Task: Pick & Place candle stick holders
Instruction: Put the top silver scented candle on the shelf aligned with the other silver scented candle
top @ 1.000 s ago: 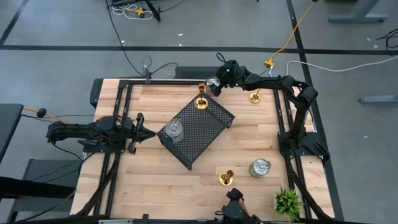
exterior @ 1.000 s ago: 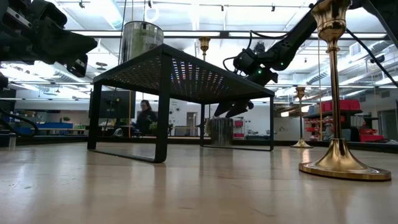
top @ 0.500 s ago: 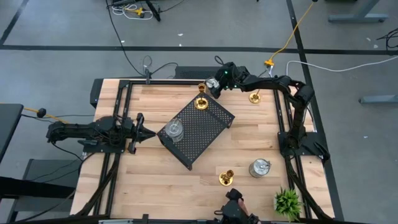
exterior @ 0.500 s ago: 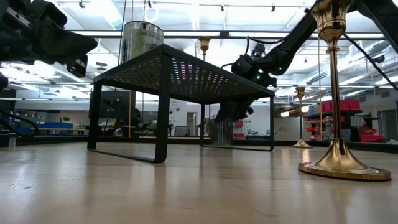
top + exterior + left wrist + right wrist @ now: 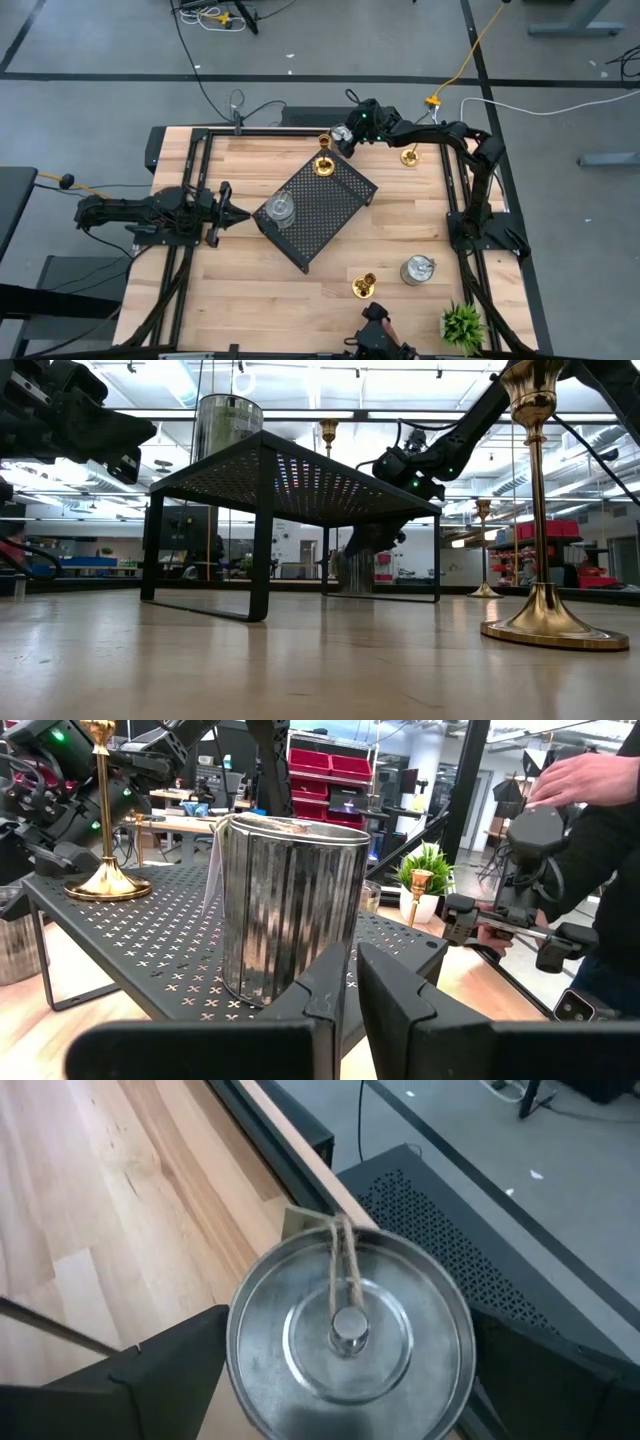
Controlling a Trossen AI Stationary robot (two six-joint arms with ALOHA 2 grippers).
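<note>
silver holder (image 5: 348, 1342) between spread right end effector (image 5: 343, 135) fingers, barely shifted since earlier, left end effector (image 5: 232, 213) clenched

Glossy brass holder (image 5: 324, 165) and ribbed silver holder (image 5: 285, 910) on matt perforated metal tray (image 5: 340, 205), pale wood table (image 5: 260, 290).

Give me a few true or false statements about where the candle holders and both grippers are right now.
1. A silver holder stands on the black tray. True.
2. The left gripper grips a gold holder. False: it is shut, holding nothing.
3. The right gripper is open around a silver holder. True.
4. The plant sits on the tray. False: it sits at the table's corner.
5. A gold holder stands on the tray. True.
</note>
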